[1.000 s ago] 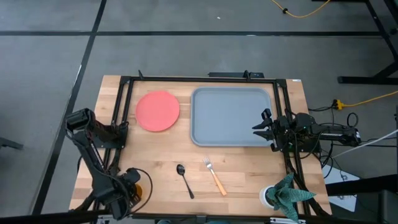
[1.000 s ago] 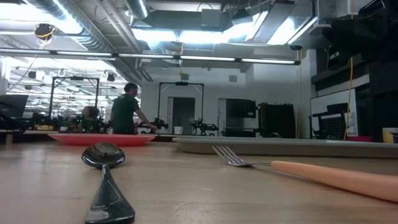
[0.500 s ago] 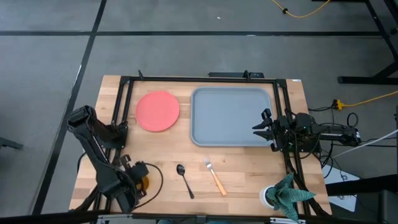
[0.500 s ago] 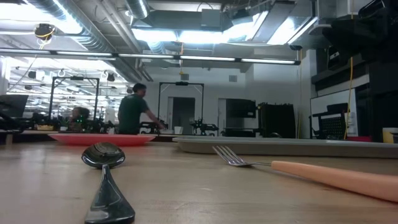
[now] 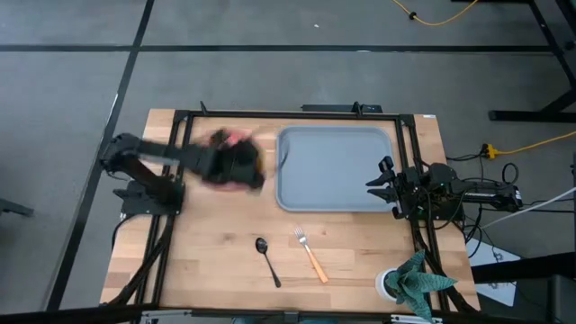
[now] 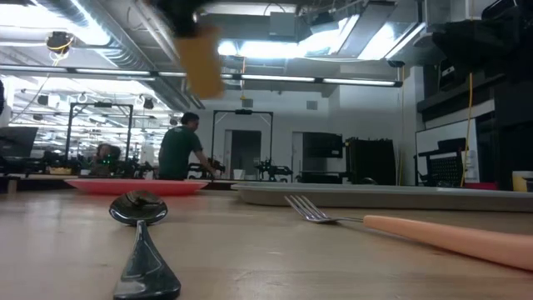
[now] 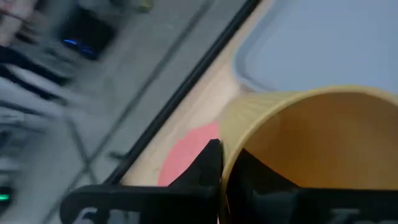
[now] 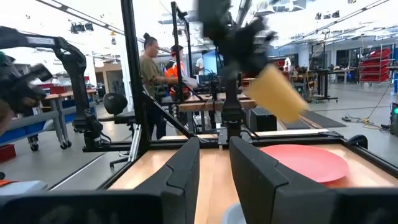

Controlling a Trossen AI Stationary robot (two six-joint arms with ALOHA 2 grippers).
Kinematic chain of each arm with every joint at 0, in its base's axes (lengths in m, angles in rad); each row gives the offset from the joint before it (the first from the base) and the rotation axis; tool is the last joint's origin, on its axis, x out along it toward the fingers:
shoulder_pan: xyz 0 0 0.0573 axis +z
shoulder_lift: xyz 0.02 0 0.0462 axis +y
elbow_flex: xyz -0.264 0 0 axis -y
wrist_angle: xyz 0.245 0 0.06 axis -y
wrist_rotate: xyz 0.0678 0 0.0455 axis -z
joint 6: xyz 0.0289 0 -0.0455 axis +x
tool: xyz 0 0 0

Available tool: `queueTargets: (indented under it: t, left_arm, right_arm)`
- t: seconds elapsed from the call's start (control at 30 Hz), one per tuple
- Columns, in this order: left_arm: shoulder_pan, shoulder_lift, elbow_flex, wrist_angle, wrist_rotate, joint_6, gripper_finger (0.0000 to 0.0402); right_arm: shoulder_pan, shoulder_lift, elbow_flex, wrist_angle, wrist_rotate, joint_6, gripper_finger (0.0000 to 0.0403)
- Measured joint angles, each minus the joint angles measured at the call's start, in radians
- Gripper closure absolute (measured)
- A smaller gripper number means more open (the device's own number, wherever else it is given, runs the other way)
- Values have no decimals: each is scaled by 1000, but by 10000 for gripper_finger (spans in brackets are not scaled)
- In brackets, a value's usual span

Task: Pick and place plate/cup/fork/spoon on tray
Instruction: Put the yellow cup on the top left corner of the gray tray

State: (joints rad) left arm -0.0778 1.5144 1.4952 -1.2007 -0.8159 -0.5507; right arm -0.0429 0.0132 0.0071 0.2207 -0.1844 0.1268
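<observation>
Since the earlier frames the left arm has swung from the near-left corner of the wooden table [image 5: 360, 252] to the far side; its left end effector [image 5: 236, 164], blurred in the high view, now hangs over the flat round coral-red plate [image 5: 236, 138]. Fingers [image 7: 208, 168] pinch the rim of the small yellow-orange round cup [image 7: 323, 146], one finger outside the wall. Cup [image 8: 278, 93] is off the table, carried in the air: low view shows it high above the table top [image 6: 200, 57], right wrist view shows it tilted above the plate.

Plate lies flat at far left of the table, just left of the large rectangular grey-blue tray [image 5: 333, 171], apart from it. Tray holds nothing visible.

Small dark metallic spoon [image 5: 266, 259] lies near centre of the table, bowl toward the far side. Small fork with silver tines and light orange-tan handle [image 5: 310, 255] lies just right of the spoon, not touching, tines toward the tray.

Right arm waits at the tray's right edge; right end effector [image 5: 376, 186] spread apart, holding nothing.

Person in a dark green shirt [image 6: 181, 148] stands in the room beyond the table. Other people show in the right wrist view, farther off [image 8: 151, 71].
</observation>
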Motion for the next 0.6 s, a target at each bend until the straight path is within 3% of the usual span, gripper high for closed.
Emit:
queueTargets:
  t: [0.13,0.27,0.43,0.6]
  left_arm:
    - [275,49,-7,474,418,431,401]
    - [451,119,-6,733,710,532,401]
    - [583,227,-7,725,776,477,401]
    - [600,333,-6,783,838,435,401]
  right_arm:
    - [0,0,0,-6,0,1,309]
    - [0,0,0,-9,0,3,309]
    - [0,0,0,-9,0,3,309]
    - [0,0,0,0,0,3,309]
